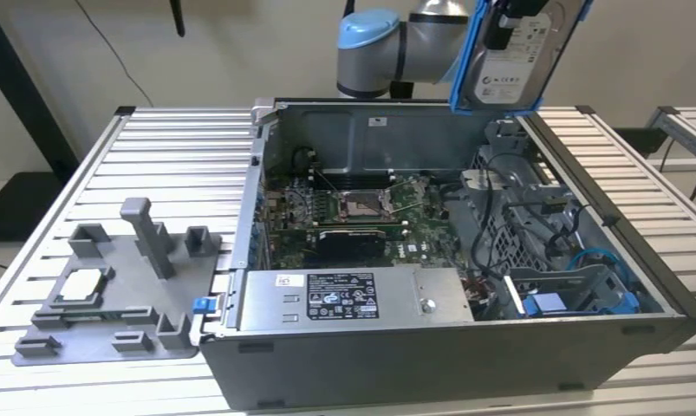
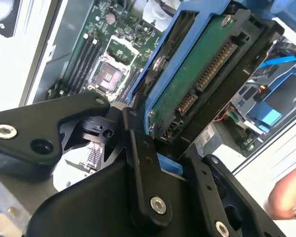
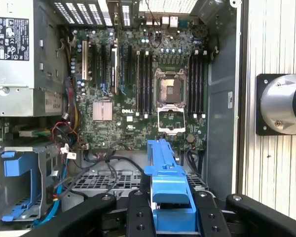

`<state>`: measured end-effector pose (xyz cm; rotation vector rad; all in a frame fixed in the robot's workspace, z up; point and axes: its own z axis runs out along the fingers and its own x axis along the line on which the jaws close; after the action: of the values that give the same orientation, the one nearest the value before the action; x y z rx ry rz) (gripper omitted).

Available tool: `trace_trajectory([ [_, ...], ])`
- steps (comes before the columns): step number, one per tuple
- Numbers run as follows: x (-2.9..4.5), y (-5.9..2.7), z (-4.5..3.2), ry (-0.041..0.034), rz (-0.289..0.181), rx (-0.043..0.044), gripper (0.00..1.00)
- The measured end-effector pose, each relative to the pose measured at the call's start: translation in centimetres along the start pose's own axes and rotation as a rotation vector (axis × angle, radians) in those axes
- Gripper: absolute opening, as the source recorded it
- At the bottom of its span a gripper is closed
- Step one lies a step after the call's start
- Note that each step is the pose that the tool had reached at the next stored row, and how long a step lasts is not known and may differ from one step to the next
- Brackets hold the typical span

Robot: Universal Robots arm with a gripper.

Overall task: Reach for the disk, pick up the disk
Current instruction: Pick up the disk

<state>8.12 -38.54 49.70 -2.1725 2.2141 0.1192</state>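
- The disk point(image 1: 519, 61), a flat silver-grey hard drive with a white label in a bright blue plastic bracket, is hanging high above the open grey computer case point(image 1: 464, 260), clear of it.
- The black gripper point(image 2: 160, 148) is clamping its jaws onto the bracket's edge.
- It is looking rigid, fairly heavy and shock-sensitive; the bracket's blue rails are seeming the safest place for holding.

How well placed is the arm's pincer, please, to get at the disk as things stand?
Very well, it seems: the pincer already appears shut on the disk, gripping its blue bracket and holding it high above the open computer case. Nothing looks to be in the way.
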Motion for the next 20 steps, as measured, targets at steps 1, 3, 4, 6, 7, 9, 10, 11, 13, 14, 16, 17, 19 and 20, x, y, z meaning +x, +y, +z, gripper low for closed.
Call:
trace_trajectory([
  [1,0.0,-0.16,0.0,0.0,0.0,0.0,0.0],
  [3,-0.01,-0.43,-0.01,-0.0002,0.0,0.0,0.0],
  [4,-0.01,-0.54,-0.01,-0.0001,0.0,0.0,0.0],
  [6,-0.02,-0.61,-0.02,0.0,0.0,0.0,0.0],
  [7,-0.02,-0.61,-0.02,-0.0001,0.0,0.0,0.0],
  [9,-0.01,-0.61,-0.02,-0.0005,0.0,0.0,0.0],
  [10,-0.01,-0.61,-0.02,-0.0006,0.0,0.0,0.0],
  [11,-0.01,-0.62,-0.02,-0.0005,0.0,0.0,0.0],
  [13,-0.01,-0.61,-0.02,-0.0007,0.0,0.0,0.0],
  [14,-0.01,-0.61,-0.02,-0.0007,0.0,0.0,0.0],
  [16,-0.01,-0.61,-0.02,-0.0008,0.0,0.0,0.0],
  [17,0.0,-0.61,-0.02,-0.0009,0.0,0.0,0.0],
  [19,0.02,-0.61,-0.02,0.0005,0.0,-0.0001,0.0],
  [20,0.04,-0.62,-0.02,0.002,0.0,-0.0001,0.0],
])
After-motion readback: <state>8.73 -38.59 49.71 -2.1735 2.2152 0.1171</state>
